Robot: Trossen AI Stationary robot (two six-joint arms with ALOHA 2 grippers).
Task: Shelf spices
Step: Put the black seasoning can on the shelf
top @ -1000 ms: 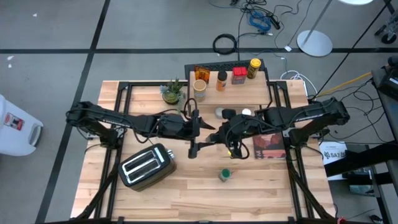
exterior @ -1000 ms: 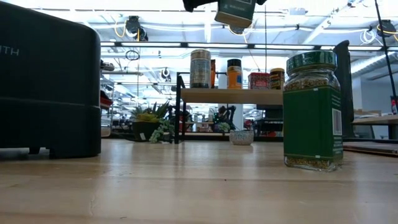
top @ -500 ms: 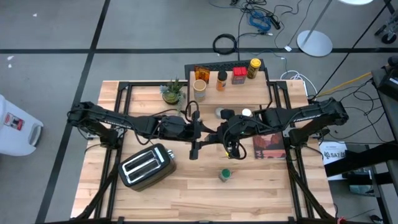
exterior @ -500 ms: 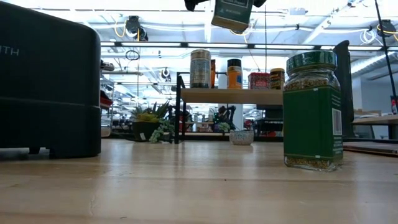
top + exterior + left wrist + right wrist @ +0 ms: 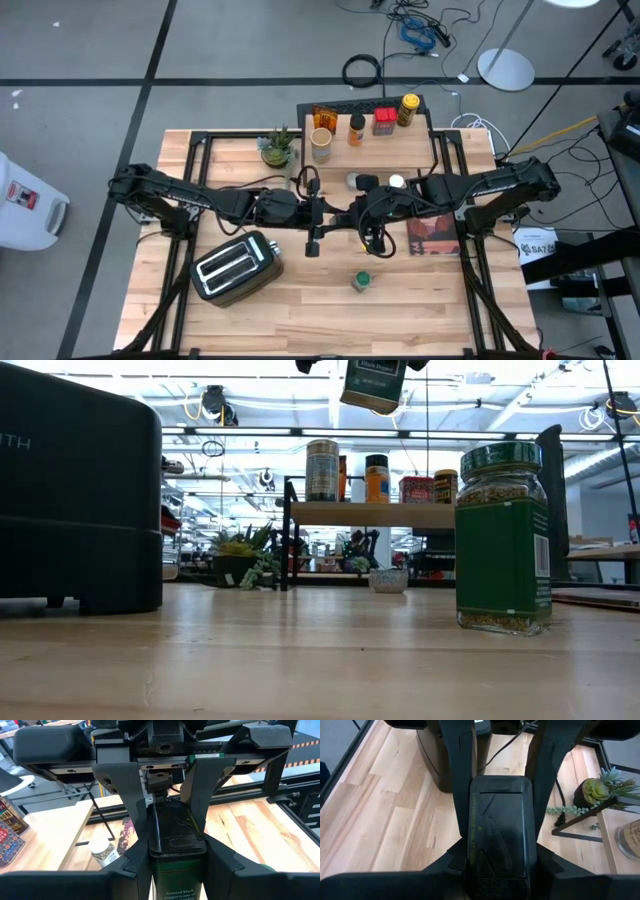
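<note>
A dark green pepper tin with a black lid [image 5: 177,835] hangs in the air over the table's middle [image 5: 372,382]. My left gripper [image 5: 177,870] comes at it from the left and my right gripper [image 5: 502,870] from the right; they meet at the tin in the high view [image 5: 341,213]. Both are shut on it. The shelf [image 5: 400,150] stands at the far edge with several spices on top. A green jar [image 5: 362,282] stands on its base near the front edge. Two small jars [image 5: 368,182] sit on the table by the shelf. My left gripper pinches the tin's two side walls [image 5: 157,870] between its fingers [image 5: 135,862], just below the black lid. The fingers reach in nearly level from the table's left. The tin is clear of the table, slightly tilted. My right gripper pinches the same tin by its side walls [image 5: 476,850] between its fingers [image 5: 452,865]. It comes from the table's right, slanting down. The lid [image 5: 502,820] faces its camera, and the left gripper's fingers flank the tin's other end.
A silver toaster [image 5: 235,267] sits at the front left. A small potted plant [image 5: 278,148] stands left of the shelf. A red flat book [image 5: 435,235] lies on the table to the right. Bare tabletop [image 5: 300,310] lies along the front edge.
My left gripper has shut onto the pepper tin that my right gripper has held throughout. The tin has tipped a little more in the low view and stays at the same height. Neither arm has shifted its place.
</note>
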